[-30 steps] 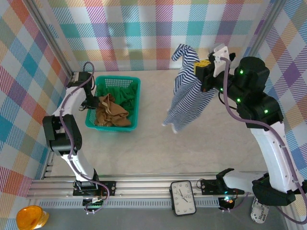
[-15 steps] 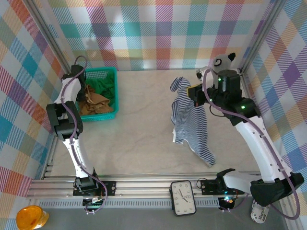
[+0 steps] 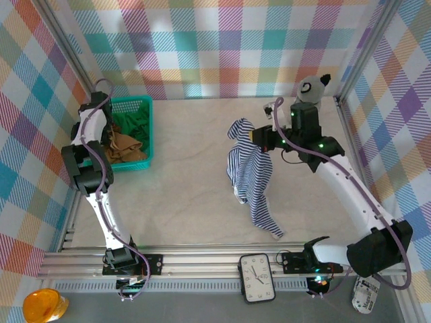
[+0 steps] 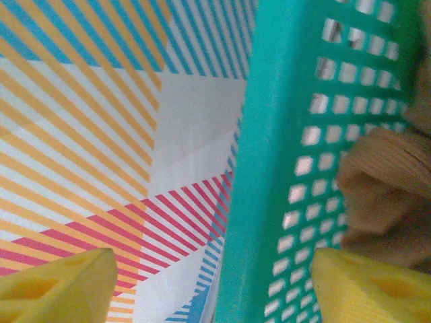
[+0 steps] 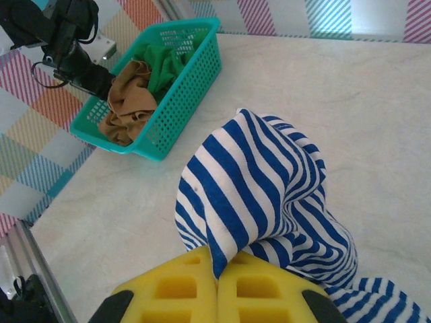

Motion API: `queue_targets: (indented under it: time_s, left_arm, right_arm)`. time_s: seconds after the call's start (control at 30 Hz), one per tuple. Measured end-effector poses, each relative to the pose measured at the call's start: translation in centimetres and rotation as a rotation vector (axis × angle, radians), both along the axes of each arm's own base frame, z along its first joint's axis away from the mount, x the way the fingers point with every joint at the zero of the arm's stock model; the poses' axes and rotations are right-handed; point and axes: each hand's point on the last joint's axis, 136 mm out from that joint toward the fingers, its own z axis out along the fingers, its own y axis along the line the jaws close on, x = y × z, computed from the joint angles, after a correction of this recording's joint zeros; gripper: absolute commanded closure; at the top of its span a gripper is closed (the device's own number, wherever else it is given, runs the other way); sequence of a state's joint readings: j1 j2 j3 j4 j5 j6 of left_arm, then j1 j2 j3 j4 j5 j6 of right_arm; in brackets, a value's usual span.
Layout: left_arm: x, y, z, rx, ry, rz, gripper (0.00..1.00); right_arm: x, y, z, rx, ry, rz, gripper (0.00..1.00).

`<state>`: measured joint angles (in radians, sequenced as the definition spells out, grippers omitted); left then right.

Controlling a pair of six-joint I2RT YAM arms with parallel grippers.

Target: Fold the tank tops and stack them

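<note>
As basket [image 5: 182, 108] hugs wall [image 3: 40, 101], striped top [image 3: 250, 175] hangs midtable.

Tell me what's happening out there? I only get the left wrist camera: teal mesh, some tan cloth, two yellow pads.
Observer: The right gripper is shut on a striped tank top, which hangs from it over the table.
Operator: What is the teal mesh?
Observer: A basket in the table's far left corner.
Operator: Is only tan cloth in it?
Observer: No, a green tank top lies in it too, on the far side of the tan tank top.
</note>
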<state>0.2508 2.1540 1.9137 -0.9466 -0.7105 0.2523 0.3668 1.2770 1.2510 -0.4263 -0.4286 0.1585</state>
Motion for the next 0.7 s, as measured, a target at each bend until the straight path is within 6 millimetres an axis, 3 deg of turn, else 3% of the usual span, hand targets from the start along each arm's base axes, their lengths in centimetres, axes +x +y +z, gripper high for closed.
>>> queue_targets:
  time_s: [0.1,0.2,0.3,0.4,0.5,0.57,0.63,0.7]
  left_arm:
    - [-0.7,-1.5,2.4,-0.073,-0.073,-0.003,0.12]
    - [-1.9,-3.9,6.2,-0.164,-0.192,-0.025,0.12]
    - [-3.4,-7.6,10.0,-0.289,-0.325,-0.076,0.12]
    - [-5.1,-12.8,12.3,-0.412,-0.402,-0.162,0.12]
    - [-6.5,-19.5,11.6,-0.551,-0.393,-0.274,0.12]
    - [-8.1,-24.4,9.5,-0.659,-0.341,-0.339,0.12]
    - [-9.9,-28.4,7.0,-0.753,-0.28,-0.373,0.13]
    - [-11.8,-31.9,4.5,-0.832,-0.226,-0.395,0.14]
  right_arm:
    - [0.5,0.8,-0.3,0.037,0.029,0.017,0.99]
    - [0.8,1.7,-0.4,0.087,0.059,0.047,0.97]
    - [1.0,2.3,-1.1,0.12,0.079,0.066,0.95]
    - [0.6,2.3,-3.8,0.113,0.129,0.07,0.92]
    - [0.1,1.7,-7.8,0.076,0.208,0.042,0.85]
    - [-0.1,0.7,-10.5,0.034,0.259,-0.005,0.79]
    - [-0.1,-0.7,-12.5,-0.017,0.293,-0.064,0.68]
    - [0.0,-2.1,-14.2,-0.076,0.324,-0.129,0.65]
